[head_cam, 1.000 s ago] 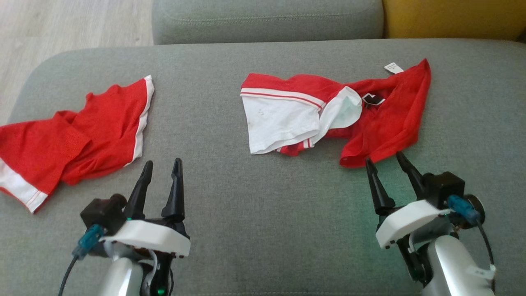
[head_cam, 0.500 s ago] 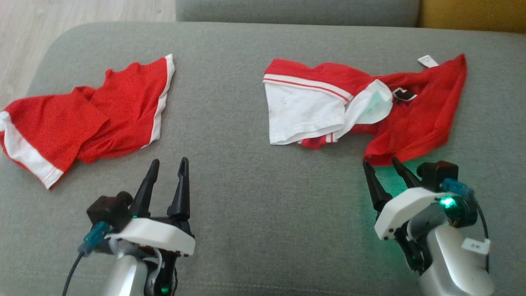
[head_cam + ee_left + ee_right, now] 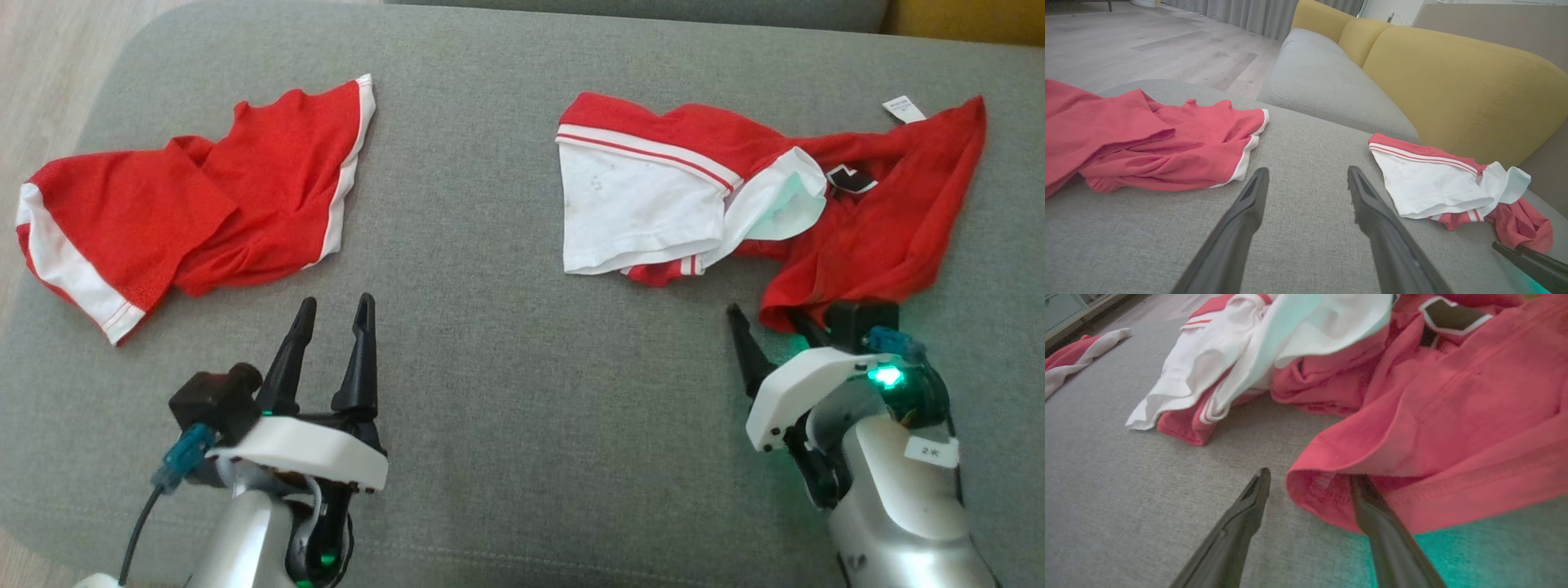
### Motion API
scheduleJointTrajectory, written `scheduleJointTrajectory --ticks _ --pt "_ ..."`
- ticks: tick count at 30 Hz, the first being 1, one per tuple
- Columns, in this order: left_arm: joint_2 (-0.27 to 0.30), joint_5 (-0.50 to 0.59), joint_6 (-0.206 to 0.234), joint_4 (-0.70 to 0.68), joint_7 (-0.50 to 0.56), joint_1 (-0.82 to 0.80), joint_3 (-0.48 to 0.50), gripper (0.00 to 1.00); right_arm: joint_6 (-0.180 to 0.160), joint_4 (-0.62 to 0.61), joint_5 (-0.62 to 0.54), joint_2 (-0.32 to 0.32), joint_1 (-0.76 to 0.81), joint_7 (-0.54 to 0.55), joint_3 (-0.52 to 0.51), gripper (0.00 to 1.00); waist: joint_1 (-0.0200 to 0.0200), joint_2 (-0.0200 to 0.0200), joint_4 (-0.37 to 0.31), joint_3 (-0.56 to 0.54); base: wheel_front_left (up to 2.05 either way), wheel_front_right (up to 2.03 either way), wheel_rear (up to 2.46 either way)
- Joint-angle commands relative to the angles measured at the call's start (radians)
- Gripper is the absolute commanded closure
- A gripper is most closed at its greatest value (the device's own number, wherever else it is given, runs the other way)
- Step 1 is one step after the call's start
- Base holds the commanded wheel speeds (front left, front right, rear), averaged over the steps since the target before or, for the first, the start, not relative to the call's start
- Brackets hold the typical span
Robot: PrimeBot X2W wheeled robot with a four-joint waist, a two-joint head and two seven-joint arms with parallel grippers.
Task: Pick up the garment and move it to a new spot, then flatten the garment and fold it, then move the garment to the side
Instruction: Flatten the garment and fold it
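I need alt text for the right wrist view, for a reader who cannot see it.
The open right gripper is at the hem of a crumpled red and white garment on a grey sofa cushion. One finger has its tip under the red hem.

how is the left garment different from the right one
The left garment is nearly all red with thin white trim; the right garment has a big white panel, black patch and label. The left garment lies untouched; the right garment's near hem sits between the fingers of the open right gripper. Both lie crumpled on the grey cushion.
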Motion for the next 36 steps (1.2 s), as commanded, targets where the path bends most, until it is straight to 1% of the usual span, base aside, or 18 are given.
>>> scheduleJointTrajectory --ticks 1,7,10,14,18,24,29,33,36 --pt "0.008 -0.004 -0.004 -0.030 -0.012 -0.044 0.029 0.00 0.004 -0.009 -0.019 0.004 -0.044 -0.023 0.013 1.00 0.0000 0.0000 -0.003 0.001 0.00 0.00 0.00" --pt "0.008 0.002 -0.005 -0.029 -0.012 -0.041 0.042 0.00 0.004 0.013 -0.043 0.004 -0.059 -0.052 -0.002 1.00 0.0000 0.0000 -0.032 -0.006 0.00 0.00 0.00" --pt "0.008 0.004 -0.006 -0.029 -0.012 -0.040 0.048 0.00 0.004 -0.003 -0.055 0.004 -0.047 -0.051 -0.036 1.00 0.0000 0.0000 -0.056 -0.017 0.00 0.00 0.00" --pt "0.008 0.003 -0.006 -0.035 -0.012 -0.034 0.049 0.00 0.004 -0.066 -0.079 0.004 -0.005 -0.025 -0.106 1.00 0.0000 0.0000 -0.095 -0.034 0.00 0.00 0.00" --pt "0.008 0.006 -0.006 -0.042 -0.012 -0.029 0.048 0.00 0.004 -0.168 -0.098 0.004 0.052 0.017 -0.165 1.00 0.0000 0.0000 -0.137 -0.048 0.00 0.00 0.00" --pt "0.008 0.019 -0.013 -0.048 -0.012 -0.043 0.024 0.00 0.004 -0.301 -0.079 0.004 0.121 0.073 -0.176 1.00 0.0000 0.0000 -0.186 -0.048 0.00 0.00 0.00" --pt "0.008 0.034 -0.022 -0.046 -0.012 -0.079 -0.018 0.00 0.004 -0.353 -0.104 0.004 0.143 0.079 -0.191 1.00 0.0000 0.0000 -0.220 -0.034 0.00 0.00 0.00" --pt "0.008 0.036 -0.024 -0.045 -0.012 -0.107 -0.048 0.00 0.004 -0.365 -0.159 0.004 0.145 0.074 -0.244 1.00 0.0000 0.0000 -0.241 -0.023 0.00 0.00 0.00" --pt "0.008 0.033 -0.021 -0.046 -0.012 -0.120 -0.061 0.00 0.004 -0.364 -0.176 0.004 0.139 0.069 -0.284 1.00 0.0000 0.0000 -0.250 -0.017 0.00 0.00 0.00"
